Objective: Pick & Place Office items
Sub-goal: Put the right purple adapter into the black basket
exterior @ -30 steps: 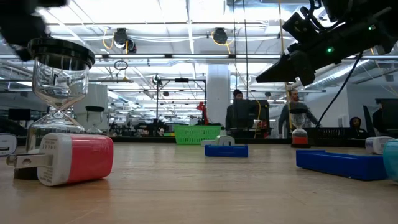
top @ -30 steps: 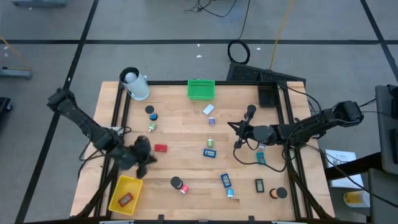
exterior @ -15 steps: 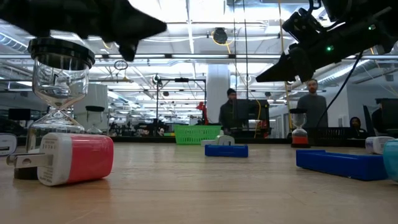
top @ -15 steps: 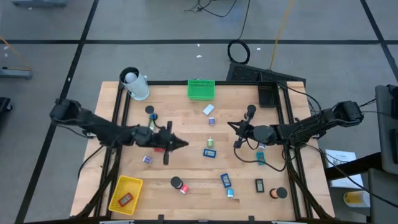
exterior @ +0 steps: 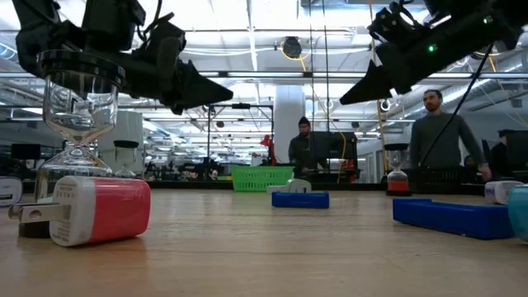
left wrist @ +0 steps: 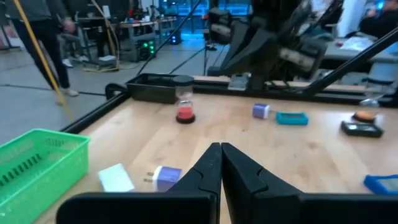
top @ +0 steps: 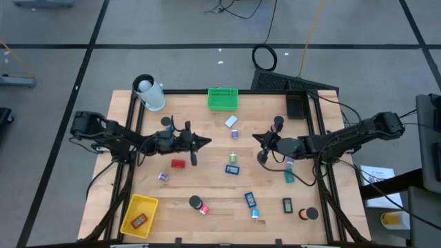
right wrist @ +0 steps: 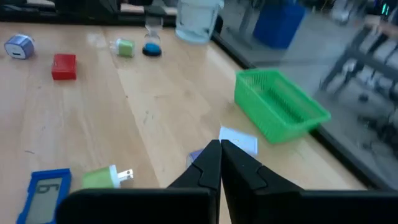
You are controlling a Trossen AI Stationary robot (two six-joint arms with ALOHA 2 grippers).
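Left gripper [top: 204,143], closed and empty, has swung across from near the yellow tray and now hovers mid-table, beyond the red plug block [top: 178,164]. Right gripper [top: 258,137], also closed and empty, has barely moved. Looks like a drop-off is done; the remaining small office pieces are still scattered on the wooden table [top: 207,131].

Overhead, table-level and wrist cameras share the table [top: 207,138].

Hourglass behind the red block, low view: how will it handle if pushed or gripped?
The hourglass stands tall on a narrow base, so a high push would probably tip it. Clear bulbs look like glass: likely fragile, slippery. Round caps: it may roll once down.
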